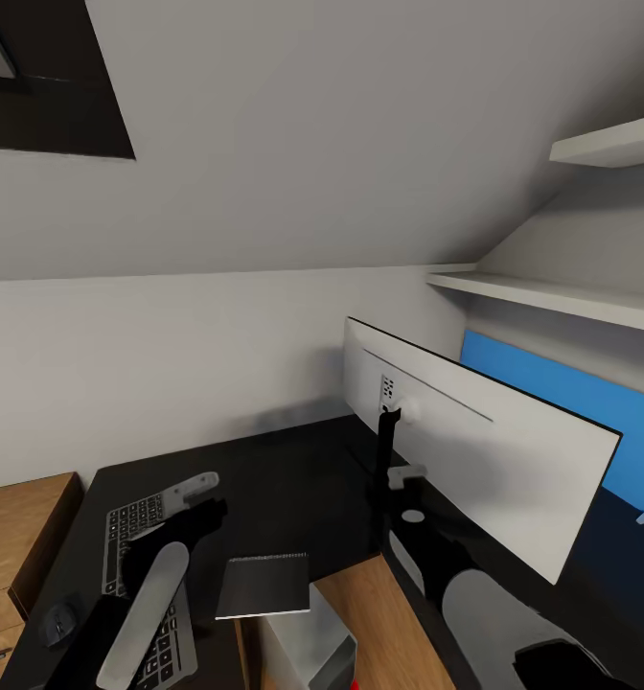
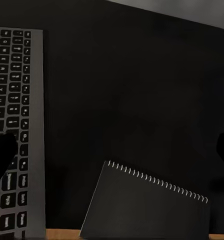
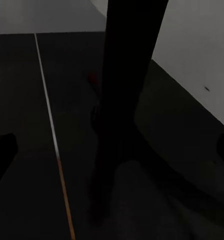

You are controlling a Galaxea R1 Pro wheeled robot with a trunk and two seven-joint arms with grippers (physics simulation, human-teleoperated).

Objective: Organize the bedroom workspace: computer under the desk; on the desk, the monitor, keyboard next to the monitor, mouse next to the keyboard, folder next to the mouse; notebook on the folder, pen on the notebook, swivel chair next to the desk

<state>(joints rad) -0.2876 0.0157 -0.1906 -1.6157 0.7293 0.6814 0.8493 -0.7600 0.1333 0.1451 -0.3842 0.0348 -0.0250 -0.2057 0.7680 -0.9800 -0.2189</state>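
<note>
Two tools open, keyboard (image 1: 135,565), notebook (image 1: 264,586) on desk (image 1: 284,479)

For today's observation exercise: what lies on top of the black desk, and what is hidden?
On the desk lie a keyboard, a mouse, a spiral notebook at its front edge, and the monitor on its stand. The left arm covers part of the keyboard.

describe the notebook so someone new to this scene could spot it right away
Start at the black desk under the sloped ceiling. Between the keyboard and the monitor's stand, at the desk's near edge, lies the notebook: flat, dark grey, spiral-bound along its far edge, unlike the keyed keyboard.
</note>
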